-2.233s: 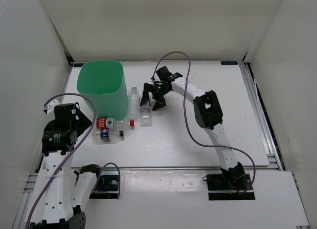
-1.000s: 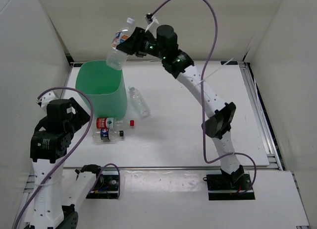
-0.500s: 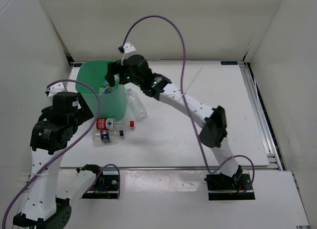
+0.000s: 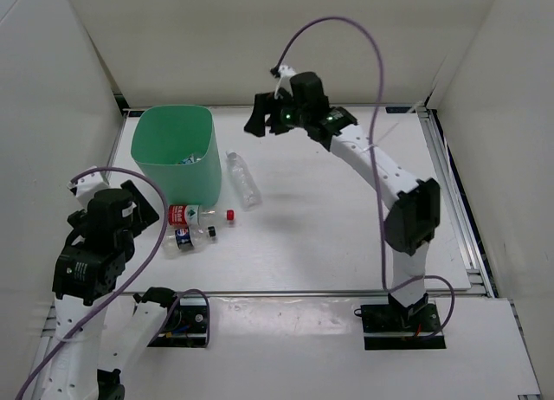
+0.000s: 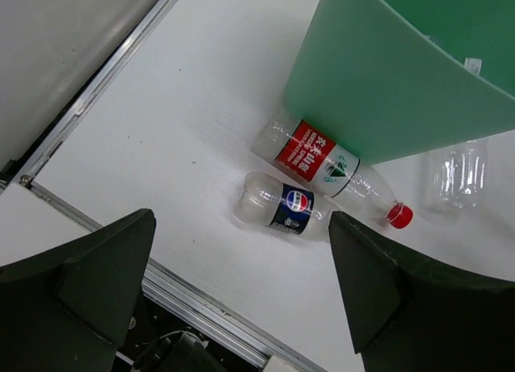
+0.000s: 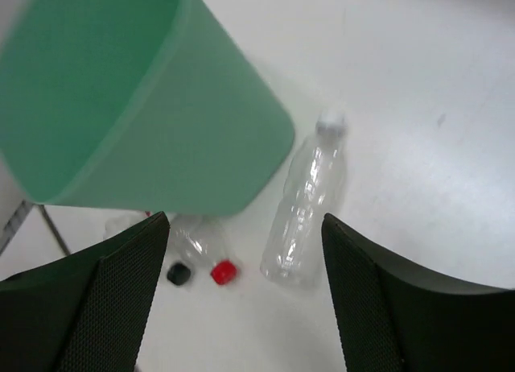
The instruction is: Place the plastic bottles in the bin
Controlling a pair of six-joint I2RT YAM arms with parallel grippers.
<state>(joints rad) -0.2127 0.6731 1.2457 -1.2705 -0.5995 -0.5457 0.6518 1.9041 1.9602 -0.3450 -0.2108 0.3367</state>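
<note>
Hovering above the surface, the right gripper has its fingers spread wide with nothing held, off to the right of the bin. The bin stands upright in the far-left corner. A bottle with blue-white label lies inside it, only partly visible. Three more lie flat on the surface:
- unlabelled bottle, white cap, just beside the bin's right wall
- red-label bottle, red cap, close against the bin's near side; can't tell if it touches
- dark-blue-label bottle, black cap, just nearer than that one, by the left edge

The left gripper is spread open and empty, above those last two.
</note>
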